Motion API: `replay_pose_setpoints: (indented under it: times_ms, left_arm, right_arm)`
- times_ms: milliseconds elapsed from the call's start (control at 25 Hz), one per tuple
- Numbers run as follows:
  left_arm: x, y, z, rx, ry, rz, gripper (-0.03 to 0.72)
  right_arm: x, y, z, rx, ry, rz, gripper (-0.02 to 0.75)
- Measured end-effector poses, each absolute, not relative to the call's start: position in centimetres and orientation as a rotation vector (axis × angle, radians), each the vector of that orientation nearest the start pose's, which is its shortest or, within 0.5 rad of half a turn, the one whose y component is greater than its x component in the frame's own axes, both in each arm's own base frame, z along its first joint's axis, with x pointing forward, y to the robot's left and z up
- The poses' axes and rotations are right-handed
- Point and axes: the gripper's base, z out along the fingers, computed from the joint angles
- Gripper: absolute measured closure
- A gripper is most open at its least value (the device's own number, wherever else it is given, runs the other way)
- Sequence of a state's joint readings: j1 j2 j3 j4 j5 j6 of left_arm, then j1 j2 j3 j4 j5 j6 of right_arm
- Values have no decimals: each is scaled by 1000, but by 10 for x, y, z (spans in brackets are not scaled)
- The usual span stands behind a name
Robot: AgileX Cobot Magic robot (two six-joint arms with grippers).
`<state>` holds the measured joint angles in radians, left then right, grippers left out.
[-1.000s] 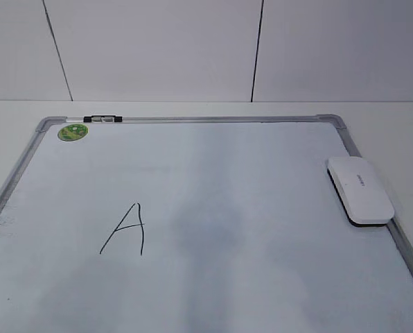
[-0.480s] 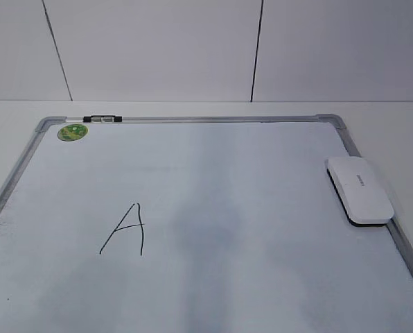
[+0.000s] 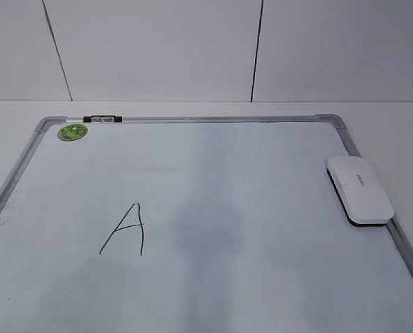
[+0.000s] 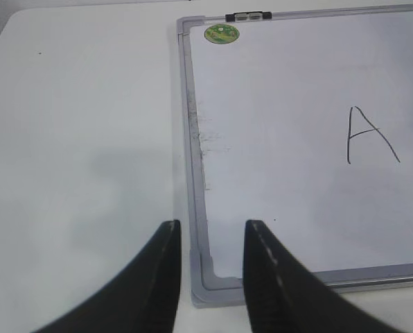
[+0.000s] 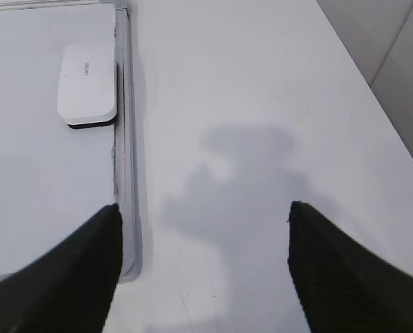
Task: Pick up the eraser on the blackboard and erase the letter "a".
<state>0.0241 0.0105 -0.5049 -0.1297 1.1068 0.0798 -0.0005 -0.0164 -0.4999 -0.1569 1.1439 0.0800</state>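
Nearby, we see little besides the board (image 3: 213, 173): a round green sticker (image 3: 73, 132) in its far-left corner and a small black-and-silver clip (image 3: 102, 119) on the far frame rail beside it. A tall angular "A" (image 3: 125, 229) in thin black marker sits left of the board's middle; we find no small cursive "a" in any view. Nothing stands over the eraser (image 3: 359, 189), which lies flat against the board's right rail, toward the far-right corner; its shell is smooth white plastic with rounded corners and a dark underside. The worktop (image 5: 262, 104) is plain matte white, backed by pale wall panels with dark seams. Grey smudges mark the board near its left rail. Our left gripper (image 4: 210, 277) hovers over the board's near-left corner, dark fingers (image 4: 163, 277) slightly apart. Our right gripper (image 5: 203, 270) hangs past the right rail, over the near-right worktop, fingers (image 5: 89, 270) wide apart, holding nothing.
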Motion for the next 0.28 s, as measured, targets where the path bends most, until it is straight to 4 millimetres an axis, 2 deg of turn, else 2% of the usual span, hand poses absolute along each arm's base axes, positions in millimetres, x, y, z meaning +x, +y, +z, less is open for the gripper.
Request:
replay_pose_setpoints:
  times_ms: [280]
  left_arm:
    - [-6,-11,276,67,2089,-94,453]
  right_arm:
    - [-12,-13,271,101,2101,-142,145]
